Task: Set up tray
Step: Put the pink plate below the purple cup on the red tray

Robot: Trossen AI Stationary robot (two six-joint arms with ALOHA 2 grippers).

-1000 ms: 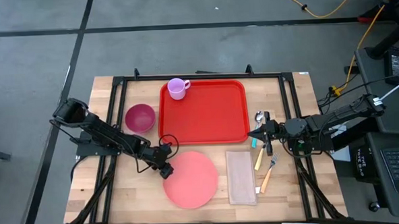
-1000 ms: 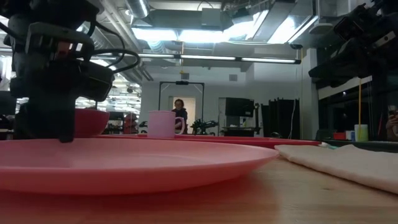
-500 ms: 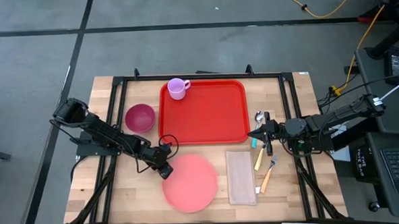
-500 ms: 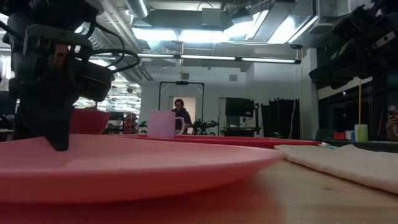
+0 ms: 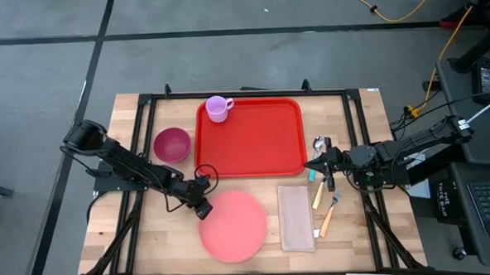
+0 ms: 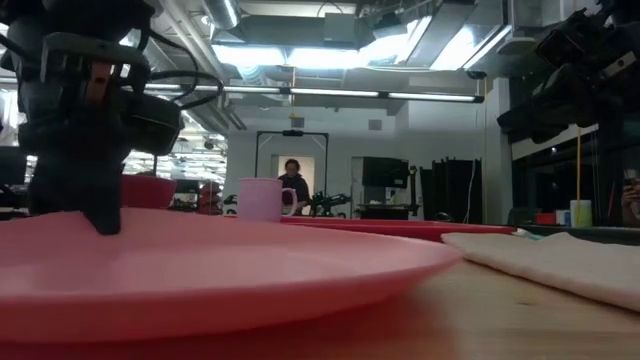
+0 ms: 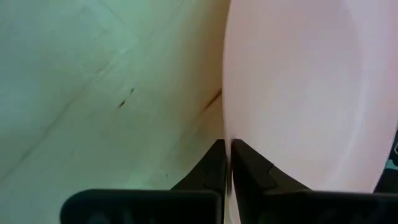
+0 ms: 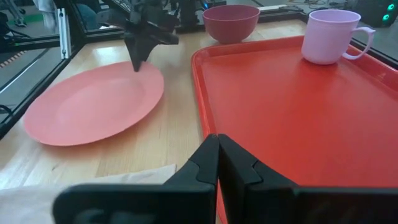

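Observation:
The red tray [image 5: 253,141] lies at the table's middle, with a pink mug [image 5: 219,108] standing in its far left corner. A salmon plate [image 5: 236,229] lies near of the tray. My left gripper [image 5: 205,209] is shut on the plate's far left rim; it also shows in the low view [image 6: 100,215]. My right gripper [image 5: 316,162] is shut and empty at the tray's right edge, and its wrist view looks across the tray [image 8: 298,106] toward the plate [image 8: 93,102]. My left gripper pinches the plate's rim [image 7: 225,127] between its two fingers, at the plate's far left edge. The fingers slant down from the table's left. The plate is tilted, with the held side [image 6: 60,225] raised and its other side down toward the table.
A maroon bowl [image 5: 172,145] stands left of the tray. A beige napkin [image 5: 296,216] lies right of the plate. Cutlery [image 5: 320,192] lies right of the napkin, by my right gripper. A person stands far off in the room behind [image 6: 291,180].
My left gripper has risen a little with the plate's rim. The plate's held side has lifted so that the plate now tilts, and the plate has shifted slightly toward the table's near edge.

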